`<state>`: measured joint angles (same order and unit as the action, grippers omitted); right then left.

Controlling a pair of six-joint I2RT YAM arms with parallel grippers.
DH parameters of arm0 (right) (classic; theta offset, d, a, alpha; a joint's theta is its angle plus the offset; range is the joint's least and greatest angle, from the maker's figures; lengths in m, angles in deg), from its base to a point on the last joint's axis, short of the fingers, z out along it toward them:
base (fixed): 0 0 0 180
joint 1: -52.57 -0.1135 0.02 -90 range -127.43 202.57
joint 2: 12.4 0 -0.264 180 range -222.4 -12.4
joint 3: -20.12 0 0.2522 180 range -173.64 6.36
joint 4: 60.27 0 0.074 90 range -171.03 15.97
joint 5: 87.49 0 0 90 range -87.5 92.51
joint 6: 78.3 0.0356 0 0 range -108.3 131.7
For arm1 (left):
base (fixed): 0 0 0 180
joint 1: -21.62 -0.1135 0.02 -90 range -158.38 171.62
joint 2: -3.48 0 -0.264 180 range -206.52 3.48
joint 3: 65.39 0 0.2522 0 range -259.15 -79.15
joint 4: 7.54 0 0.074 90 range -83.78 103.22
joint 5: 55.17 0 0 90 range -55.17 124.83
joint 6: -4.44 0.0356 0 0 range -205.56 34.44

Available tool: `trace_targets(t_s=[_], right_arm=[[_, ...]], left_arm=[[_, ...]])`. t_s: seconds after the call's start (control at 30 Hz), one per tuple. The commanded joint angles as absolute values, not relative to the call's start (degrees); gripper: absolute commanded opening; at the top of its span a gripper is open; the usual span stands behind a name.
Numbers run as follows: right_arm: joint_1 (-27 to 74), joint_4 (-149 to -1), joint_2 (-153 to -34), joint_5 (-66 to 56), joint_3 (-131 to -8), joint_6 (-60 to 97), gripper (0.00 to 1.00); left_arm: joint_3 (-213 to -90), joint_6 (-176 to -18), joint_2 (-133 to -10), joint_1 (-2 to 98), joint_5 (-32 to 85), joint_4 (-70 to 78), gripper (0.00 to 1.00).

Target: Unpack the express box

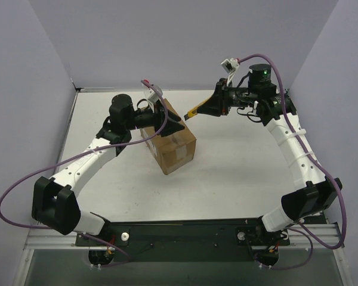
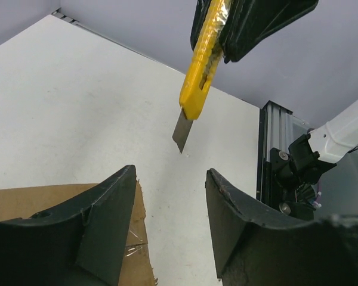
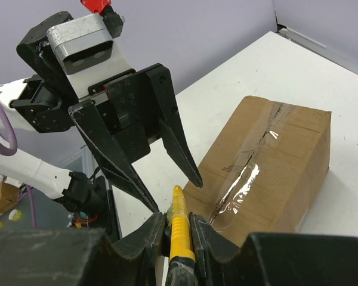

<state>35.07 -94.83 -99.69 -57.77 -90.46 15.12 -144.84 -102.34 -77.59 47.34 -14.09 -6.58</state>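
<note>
In the middle of the table (image 1: pixel 238 179), the box (image 1: pixel 174 148) sits taped shut, so we're barely started. Our right gripper (image 1: pixel 204 107) pinches a yellow knife (image 1: pixel 193 110) clear of the tape (image 3: pixel 244 176). The left gripper (image 1: pixel 179 125) is spread wide in the air by the knife's tip.

The express box (image 1: pixel 174 149) lies on the table (image 1: pixel 232 176) under the left gripper (image 1: pixel 179 123), the right gripper's (image 1: pixel 204 108) knife (image 1: pixel 193 111) to its right.

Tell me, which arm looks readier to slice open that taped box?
The right arm. The right end effector grips the yellow knife, blade out, close to the express box and its taped seam. The left end effector is open and empty in the air by the knife's tip.
</note>
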Motion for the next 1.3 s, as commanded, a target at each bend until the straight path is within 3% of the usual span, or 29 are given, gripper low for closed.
trace_targets(t_s=[0.0,0.2,0.33,0.37,0.4,0.6,0.93,1.27], right_arm=[[34.3,-92.9,-97.7,-58.3,-89.8,14.3,0.00],[34.2,-92.9,-97.7,-58.5,-89.8,14.3,0.00],[34.1,-92.9,-97.7,-58.5,-89.7,14.2,0.00],[34.1,-92.9,-97.7,-58.6,-89.8,14.2,0.00],[34.1,-92.9,-97.8,-58.5,-89.9,14.2,0.00],[34.2,-92.9,-98.2,-58.6,-90.8,14.0,0.00],[35.4,-92.9,-98.3,-61.1,-92.8,13.9,0.00],[35.5,-92.9,-98.0,-63.9,-92.9,14.0,0.00]], left_arm=[[-148.2,-106.8,-78.8,48.2,-16.2,-13.5,0.59],[-149.4,-107.0,-80.3,48.5,-15.7,-14.1,0.57],[-149.7,-106.3,-80.7,48.5,-16.0,-13.8,0.29],[-149.7,-105.7,-80.8,48.5,-16.1,-13.6,0.11],[-149.7,-105.5,-80.7,48.5,-16.1,-13.4,0.01],[-149.6,-99.6,-79.8,48.4,-17.4,-8.4,0.00],[-146.3,-74.6,-74.7,46.6,-15.4,18.3,0.00],[-142.6,-71.3,-71.9,44.4,-13.4,26.3,0.00]])
